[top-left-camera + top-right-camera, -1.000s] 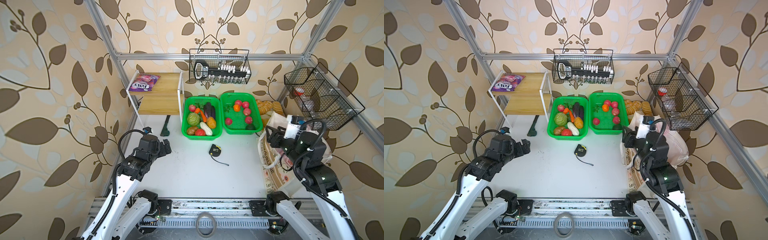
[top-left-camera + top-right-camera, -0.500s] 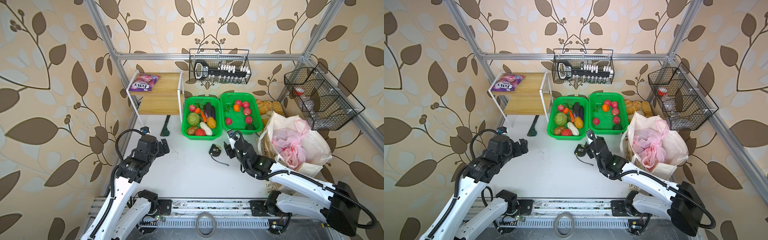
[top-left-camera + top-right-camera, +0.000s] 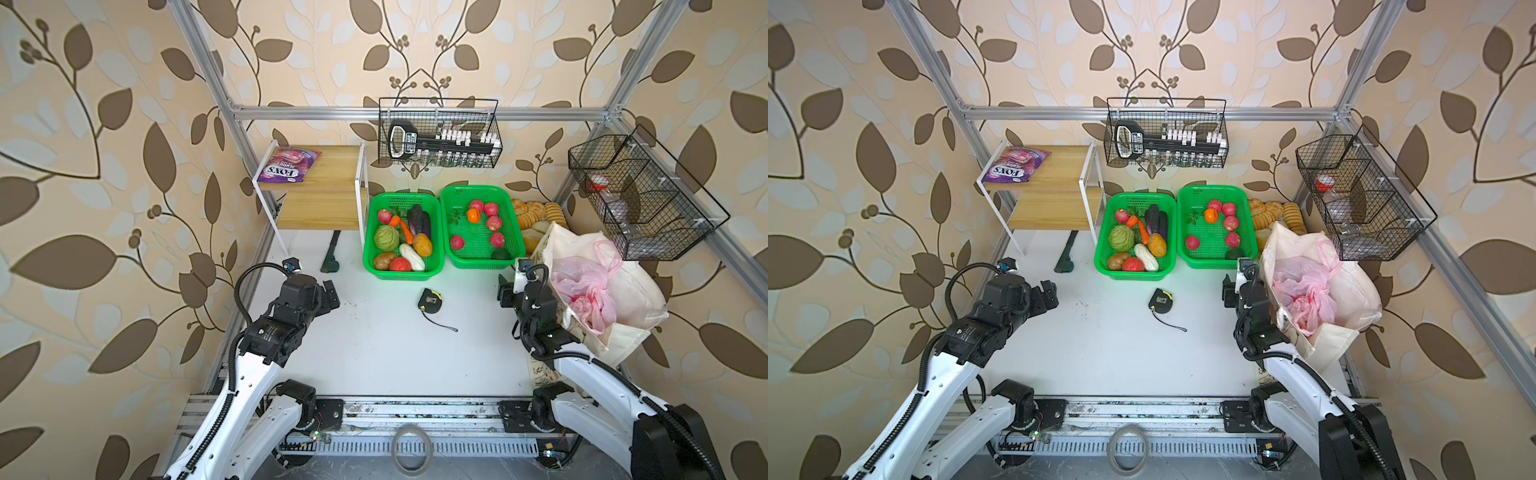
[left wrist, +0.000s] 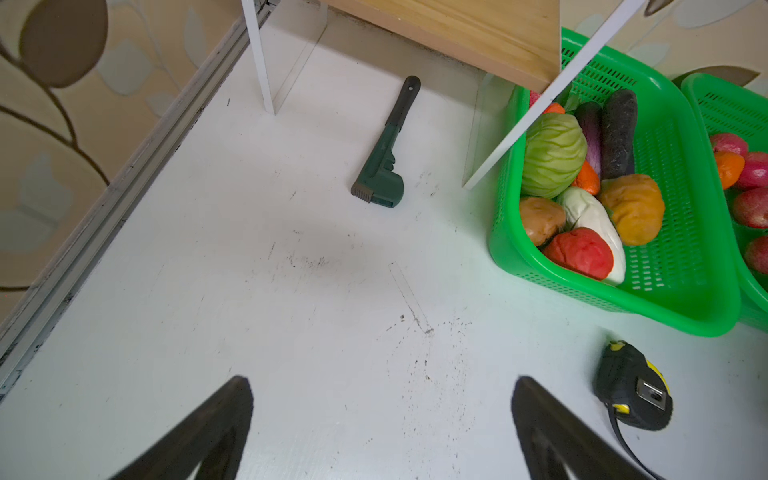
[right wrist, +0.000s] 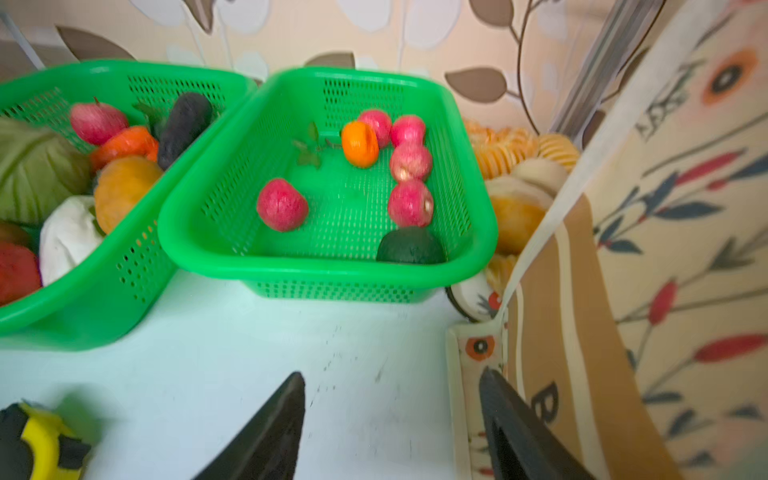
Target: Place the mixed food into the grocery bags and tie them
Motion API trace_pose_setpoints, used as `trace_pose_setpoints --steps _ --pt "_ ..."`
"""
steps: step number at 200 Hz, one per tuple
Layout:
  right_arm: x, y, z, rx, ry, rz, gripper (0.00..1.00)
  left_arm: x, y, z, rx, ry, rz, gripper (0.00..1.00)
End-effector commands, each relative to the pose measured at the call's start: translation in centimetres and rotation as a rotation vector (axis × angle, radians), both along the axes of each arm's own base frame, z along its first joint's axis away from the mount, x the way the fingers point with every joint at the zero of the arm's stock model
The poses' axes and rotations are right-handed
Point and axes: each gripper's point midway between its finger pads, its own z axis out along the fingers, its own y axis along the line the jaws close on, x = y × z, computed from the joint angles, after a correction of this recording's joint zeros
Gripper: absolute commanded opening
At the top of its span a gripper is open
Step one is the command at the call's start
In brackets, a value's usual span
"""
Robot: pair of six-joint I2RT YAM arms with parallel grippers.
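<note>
Left wrist view: my left gripper is spread wide, only bare white table between the fingers, nothing held. A green wrench lies near the wooden shelf. A black-and-yellow tape measure sits near one finger.

Right wrist view: my right gripper is parted, table only between the fingers, nothing held. One finger overlaps the lower edge of the canvas tote; I cannot tell whether it touches.

Both top views: the tote stands at the table's right edge, mouth open, with the pink plastic bag crumpled inside it. The purple FOX'S pouch lies on the shelf's upper tier, back left. An orange rests in the right-hand green basket among red fruit. The left-hand green basket holds vegetables. Bread loaves sit between the right-hand basket and the tote.
</note>
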Motion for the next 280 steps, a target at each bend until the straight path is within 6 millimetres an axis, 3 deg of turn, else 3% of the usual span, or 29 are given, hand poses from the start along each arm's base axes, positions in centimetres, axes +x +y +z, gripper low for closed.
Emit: trace_pose_setpoints --steps 1,66,111,139,149,164,168,170,173,178,231,280 --pt "-0.3 0.2 -0.5 -0.036 -0.076 0.111 0.67 0.8 0.6 0.5 -0.009 -0.053 0.054 0.99" --pt "-1.0 0.3 -1.0 0.018 -0.191 0.175 0.70 2.0 1.3 -0.6 0.049 -0.116 0.074 0.99" --pt "0.6 -0.6 -3.3 0.024 -0.142 0.123 0.70 3.5 2.0 -0.6 0.170 -0.179 0.069 0.99" --pt "2.1 -1.6 -3.8 0.037 -0.098 0.058 0.71 4.1 3.2 -0.7 0.277 -0.226 0.095 0.99" --pt "2.3 -3.0 -4.1 0.058 -0.076 -0.018 0.74 4.4 3.7 -0.4 0.302 -0.251 0.122 0.99" --pt "2.3 -3.3 -3.9 0.060 -0.089 -0.031 0.79 4.9 4.3 -0.3 0.345 -0.276 0.159 0.99" --pt "2.2 -3.3 -4.0 0.061 -0.084 -0.034 0.84 5.0 4.5 -0.3 0.354 -0.286 0.176 0.99" --pt "2.2 -3.3 -4.1 0.060 -0.080 -0.034 0.94 5.2 4.6 -0.3 0.359 -0.290 0.182 0.99" --pt "2.2 -3.3 -4.1 0.061 -0.078 -0.034 0.99 5.3 4.7 -0.4 0.366 -0.291 0.188 0.99" --pt "2.2 -3.2 -4.1 0.060 -0.082 -0.033 1.00 5.6 4.8 -0.5 0.377 -0.293 0.200 0.99" --pt "2.2 -3.1 -4.0 0.055 -0.083 -0.033 1.00 9.7 4.7 -5.6 0.472 -0.158 0.221 0.99" --pt "2.2 -3.1 -4.0 0.054 -0.083 -0.032 1.00 11.6 4.2 -9.0 0.522 -0.204 0.123 0.99"
